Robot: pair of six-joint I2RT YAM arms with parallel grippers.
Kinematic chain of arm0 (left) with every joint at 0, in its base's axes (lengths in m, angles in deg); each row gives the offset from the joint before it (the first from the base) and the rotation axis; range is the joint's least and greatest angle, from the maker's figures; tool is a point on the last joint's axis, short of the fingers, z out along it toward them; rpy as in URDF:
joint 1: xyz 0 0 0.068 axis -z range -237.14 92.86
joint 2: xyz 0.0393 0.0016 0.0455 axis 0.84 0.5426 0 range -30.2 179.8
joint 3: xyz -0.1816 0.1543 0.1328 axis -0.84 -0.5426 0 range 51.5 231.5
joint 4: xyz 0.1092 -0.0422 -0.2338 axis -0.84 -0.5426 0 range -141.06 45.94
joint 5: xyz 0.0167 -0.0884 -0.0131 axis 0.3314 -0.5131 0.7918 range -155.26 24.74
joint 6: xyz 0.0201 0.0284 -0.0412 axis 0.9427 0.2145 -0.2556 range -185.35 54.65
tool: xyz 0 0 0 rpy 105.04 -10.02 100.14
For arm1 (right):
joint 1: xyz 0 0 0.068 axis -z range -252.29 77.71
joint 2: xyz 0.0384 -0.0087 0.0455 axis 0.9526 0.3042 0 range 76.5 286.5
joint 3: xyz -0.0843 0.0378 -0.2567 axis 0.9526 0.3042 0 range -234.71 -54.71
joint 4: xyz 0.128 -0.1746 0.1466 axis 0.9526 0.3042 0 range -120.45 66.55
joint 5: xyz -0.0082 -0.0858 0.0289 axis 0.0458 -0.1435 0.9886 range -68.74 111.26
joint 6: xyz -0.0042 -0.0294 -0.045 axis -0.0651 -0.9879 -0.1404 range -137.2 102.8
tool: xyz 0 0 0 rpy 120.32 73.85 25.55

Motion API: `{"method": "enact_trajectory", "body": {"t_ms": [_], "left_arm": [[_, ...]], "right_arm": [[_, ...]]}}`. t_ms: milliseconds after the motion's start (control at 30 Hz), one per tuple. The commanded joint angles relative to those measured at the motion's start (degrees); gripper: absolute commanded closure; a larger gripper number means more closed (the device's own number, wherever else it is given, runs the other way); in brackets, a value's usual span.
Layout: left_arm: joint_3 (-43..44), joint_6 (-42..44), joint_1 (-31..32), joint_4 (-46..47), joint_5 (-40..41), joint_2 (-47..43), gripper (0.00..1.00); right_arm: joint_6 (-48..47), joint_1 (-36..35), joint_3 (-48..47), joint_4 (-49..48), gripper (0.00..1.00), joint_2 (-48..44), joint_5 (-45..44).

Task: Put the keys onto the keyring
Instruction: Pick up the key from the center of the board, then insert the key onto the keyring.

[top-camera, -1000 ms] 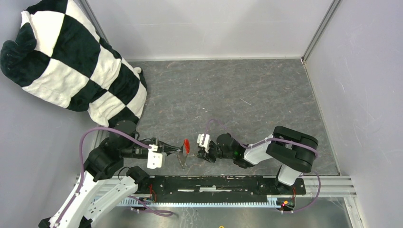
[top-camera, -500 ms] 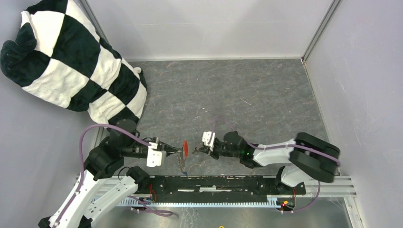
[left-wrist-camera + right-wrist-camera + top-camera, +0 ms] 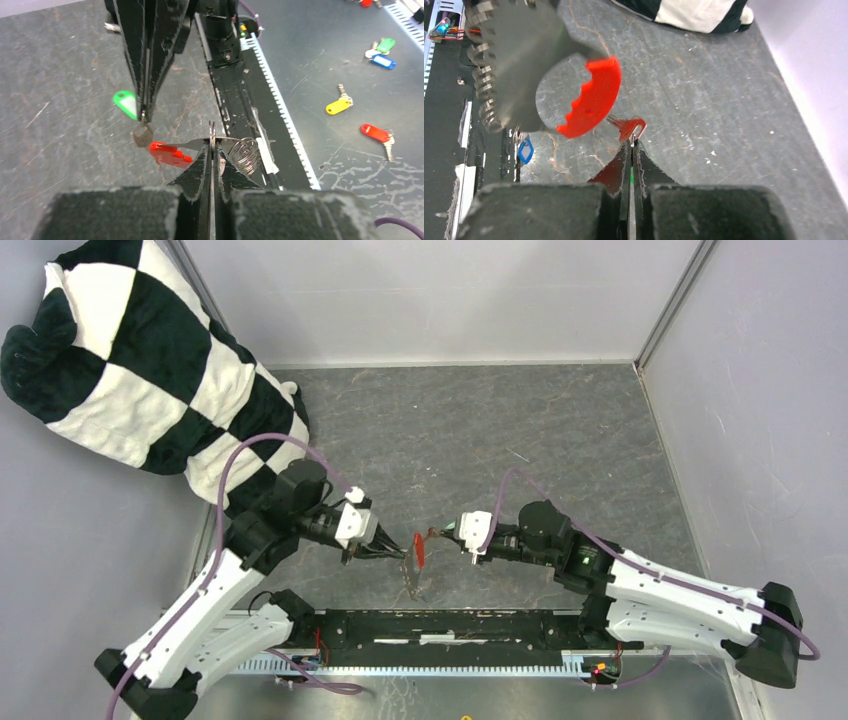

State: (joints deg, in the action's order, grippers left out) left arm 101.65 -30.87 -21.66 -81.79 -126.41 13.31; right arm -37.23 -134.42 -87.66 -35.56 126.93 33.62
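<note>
The left claw (image 3: 212,148) and right claw (image 3: 144,118) are black. At the left claw's tips the ring (image 3: 212,131) is silver and its tag (image 3: 170,154) bright red. At the right claw's tips the key (image 3: 126,103) has a green tag. Far right of the left claw lie a yellow tag (image 3: 337,106), a spare red tag (image 3: 375,132), a green tag (image 3: 385,45) and a blue tag (image 3: 384,61). The table (image 3: 520,430) is grey with pale veins. The cloth (image 3: 140,360) is chequered black and white.

Table (image 3: 520,430): dark grey, veined and scratched, walled by pale panels.
Far left corner: a black-and-white chequered cloth (image 3: 150,370), bunched, its lower end on the table.
Near edge: a black rail (image 3: 450,625).
Beside the rail: the blue key (image 3: 525,151), lying flat (seen only from the right wrist).
Beyond the rail, on a grey sheet (image 3: 320,65): a yellow-tagged key (image 3: 339,105) and a red-tagged key (image 3: 376,133), apart.
</note>
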Motion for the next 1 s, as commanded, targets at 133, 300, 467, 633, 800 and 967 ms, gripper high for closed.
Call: {"method": "enact_trajectory", "body": {"t_ms": [133, 300, 467, 633, 800, 967], "left_arm": [[4.5, -1.9, 0.6, 5.3, -9.7, 8.0, 0.98], [5.5, -2.0, 1.0, 5.2, -10.9, 10.0, 0.98], [4.2, -5.0, 1.4, 9.3, -10.6, 9.6, 0.98], [3.6, -5.3, 1.4, 10.0, -10.0, 9.4, 0.98], [3.5, -5.9, 1.7, 10.0, -10.6, 9.9, 0.98], [3.5, -5.9, 2.3, 10.0, -11.0, 9.7, 0.98]], "right_arm": [[-8.8, -0.1, -15.6, 19.1, 0.99, -1.3, 1.7], [-13.2, -0.2, -18.7, 22.2, 0.99, 0.8, 8.1], [-11.9, -0.2, -18.9, 17.4, 0.99, 2.5, 14.0], [-7.3, -0.3, -16.1, 10.1, 0.98, 2.2, 19.8], [-7.7, -0.3, -15.3, 9.5, 0.99, 1.8, 21.4], [-12.9, -0.3, -18.8, 15.0, 0.99, 2.8, 21.5]]}}
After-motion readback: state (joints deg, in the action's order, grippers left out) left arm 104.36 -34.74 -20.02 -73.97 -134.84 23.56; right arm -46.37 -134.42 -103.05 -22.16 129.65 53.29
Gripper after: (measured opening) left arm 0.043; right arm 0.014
